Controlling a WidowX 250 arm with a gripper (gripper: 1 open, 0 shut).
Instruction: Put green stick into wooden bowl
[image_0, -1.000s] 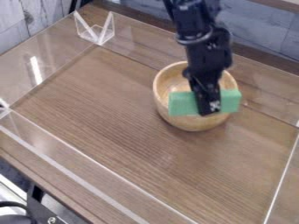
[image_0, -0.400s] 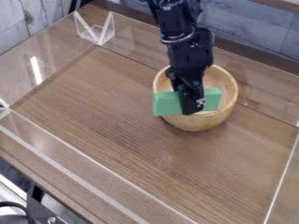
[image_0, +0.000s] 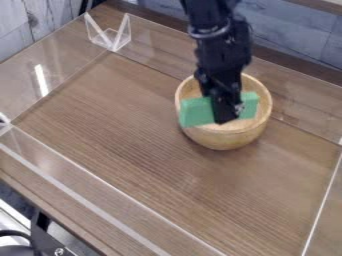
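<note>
- Wood-grain tabletop (image_0: 120, 150) fills the near part of the view – brown, w/ clear acrylic walls (image_0: 80, 195) along the near and left edges
- Dark bits of gear show at the bottom left corner, too cropped to make out
- Mid-right on the tabletop sits the wooden bowl (image_0: 201, 134) – light tan, round, thick rim, upright
- Green stick (image_0: 214, 108) is at the bowl: bright green flat block, tilted, lying across the opening from the left rim twd the right; its left end sits at or over the left rim, rest is inside the rim line
- Can't tell whether the stick's underside touches the bowl floor
- Gripper (image_0: 222, 104) comes down from above, pointing nearly straight down, right over the bowl's middle
- Its black fingers (image_0: 215, 102) are clamped on the green stick at about mid-length, one on each side of the block
- Black arm (image_0: 218, 35) rises from the gripper up and slightly left, out of the top edge
- Far left, near the back corner, a small clear acrylic stand (image_0: 107, 34) w/ a V-like shape – well apart from bowl and gripper
- Behind it all a grey backdrop (image_0: 294, 30); detail there is blurred
</note>
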